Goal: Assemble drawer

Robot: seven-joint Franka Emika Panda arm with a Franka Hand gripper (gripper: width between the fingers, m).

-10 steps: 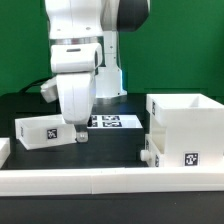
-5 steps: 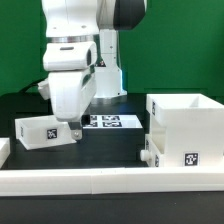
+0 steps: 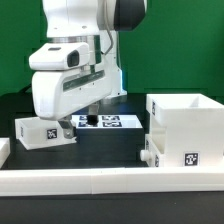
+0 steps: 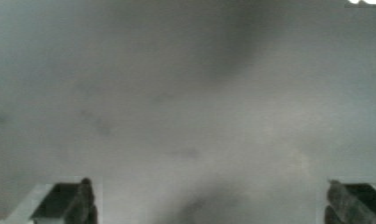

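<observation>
The drawer's tall boxy case (image 3: 188, 125) stands at the exterior view's right with a tag on its front. One small tray box (image 3: 32, 134) with a tag lies at the left. A second small white part (image 3: 151, 153) sits against the case's left side. My gripper (image 3: 63, 128) hangs nearly straight down at the right end of the left tray box, close to or touching it. In the wrist view my gripper (image 4: 213, 205) has its fingertips (image 4: 68, 200) wide apart, with a blurred pale surface between them. It is open and holds nothing.
The marker board (image 3: 112, 122) lies on the black table behind my gripper. A long low white rail (image 3: 100, 180) runs along the front edge. A green wall stands behind.
The arm's wrist has turned about its upright axis. The gripper has stayed near the left tray box. The parts have not moved.
</observation>
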